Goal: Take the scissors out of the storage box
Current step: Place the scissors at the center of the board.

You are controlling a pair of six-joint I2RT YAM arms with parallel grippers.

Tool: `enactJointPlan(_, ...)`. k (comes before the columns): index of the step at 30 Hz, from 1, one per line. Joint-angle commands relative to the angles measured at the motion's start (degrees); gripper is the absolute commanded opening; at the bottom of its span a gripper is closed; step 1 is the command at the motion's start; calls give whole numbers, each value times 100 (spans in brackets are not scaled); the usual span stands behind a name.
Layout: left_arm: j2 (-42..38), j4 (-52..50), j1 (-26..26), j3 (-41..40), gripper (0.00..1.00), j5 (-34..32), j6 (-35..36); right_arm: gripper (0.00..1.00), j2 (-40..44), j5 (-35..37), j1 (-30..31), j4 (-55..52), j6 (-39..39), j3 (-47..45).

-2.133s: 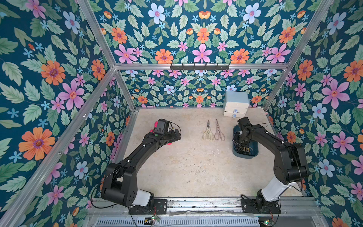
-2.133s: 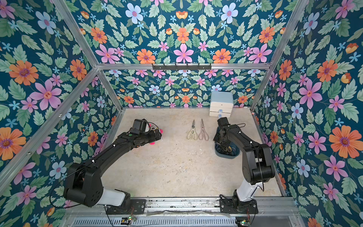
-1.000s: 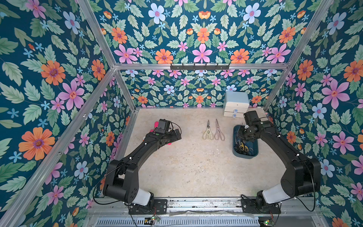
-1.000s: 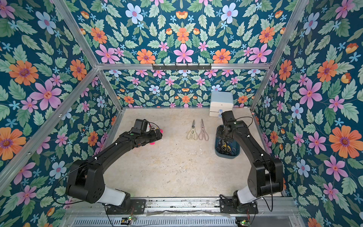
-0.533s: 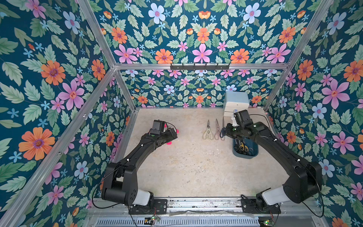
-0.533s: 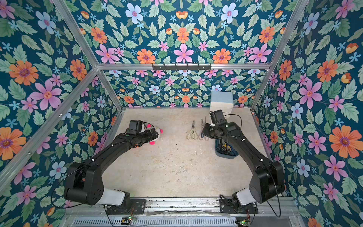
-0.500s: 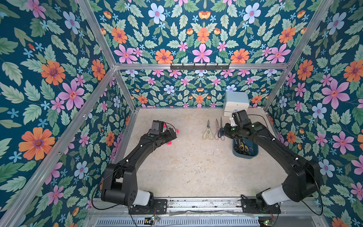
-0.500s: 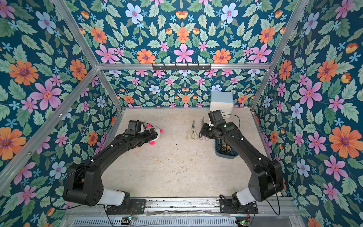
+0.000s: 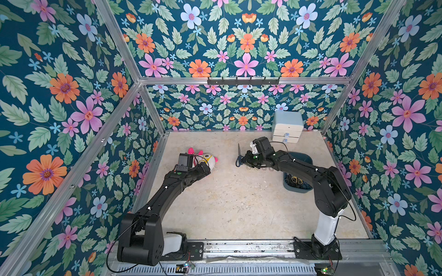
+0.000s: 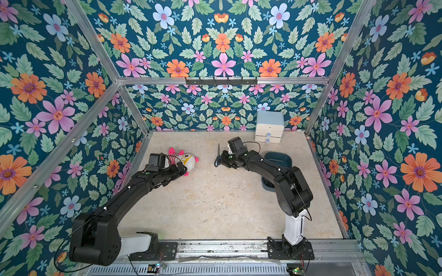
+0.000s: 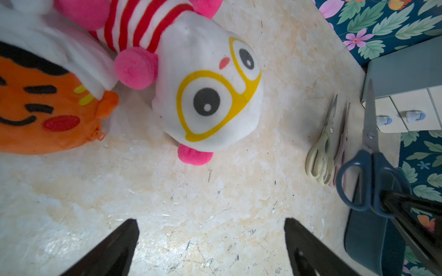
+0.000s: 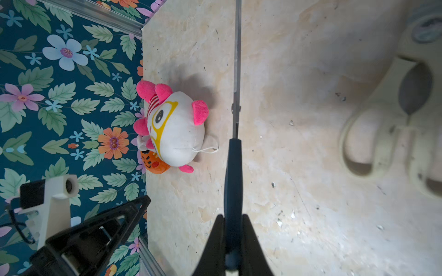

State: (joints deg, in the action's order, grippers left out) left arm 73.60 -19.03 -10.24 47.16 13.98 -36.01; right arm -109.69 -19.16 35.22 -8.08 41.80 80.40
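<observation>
Dark-blue-handled scissors [image 9: 238, 159], silver blades together and pointing at the back wall, are up off the table well to the left of the teal storage box [image 9: 296, 190], with the right gripper [image 12: 232, 218] clamped on the handle. Left gripper [image 11: 210, 222] has its jaws apart near a white plush toy [image 11: 208, 95]. Cream shears [image 11: 320, 155] lie flat on the table.

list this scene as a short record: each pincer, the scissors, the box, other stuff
right pincer: shut on dark-blue scissors by a handle, above the table, clear of the box
left pincer: open, empty, near the white plush
on table: cream shears and pink shears lying side by side
storage box: dark teal, more scissors inside
other: orange plush, two-drawer mini cabinet at the back
</observation>
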Motion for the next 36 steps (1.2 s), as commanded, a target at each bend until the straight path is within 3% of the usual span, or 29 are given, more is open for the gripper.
enactJointPlan(1, -111, -101, 7, -22, 99, 20, -3, 0, -254, 163, 20, 514, 263, 121)
enactJointPlan(18, -507, -306, 9, -222, 99, -82, 93, 0, -1324, 267, 55, 348, 782, 313)
enactJointPlan(36, -391, -260, 9, -189, 99, -35, 111, 17, -1693, 912, 56, -893, 412, 915)
